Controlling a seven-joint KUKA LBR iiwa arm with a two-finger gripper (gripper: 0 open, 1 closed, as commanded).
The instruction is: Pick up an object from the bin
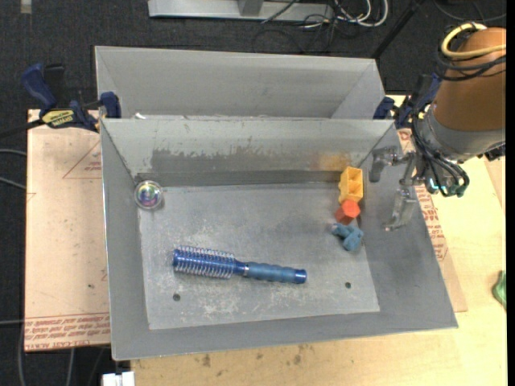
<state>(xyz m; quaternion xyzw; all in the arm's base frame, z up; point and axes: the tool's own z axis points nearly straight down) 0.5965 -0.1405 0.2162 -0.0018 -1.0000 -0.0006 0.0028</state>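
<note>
The hand (394, 214) is hanging at the right side of the bin (241, 147), over the sloping right wall, at the end of the arm (471, 95) that is reaching in from the right. Whether it is released or clenched cannot be told from this angle, and it is sitting apart from the loose things.

Nearest to it, three small pieces are lying in a short column on the bin floor, just left of the hand. A yellow blocky piece (351, 183) is standing at the top, close under the back wall. A small rounded orange piece (348, 209) is sitting right below it, apparently touching it. A blue-grey, irregular piece (348, 236) is lying just below that.

Well apart, toward the front left, a blue hairbrush (237, 266) is lying nearly flat, its bristled head pointing left and its smooth glossy handle pointing right. A shiny silver ball (149, 195) is resting in the back left corner, where the floor is meeting the walls.

The bin is dull grey metal, scuffed and speckled, with walls slanting outward. The middle of the floor is lying open between the brush and the three pieces.
</note>
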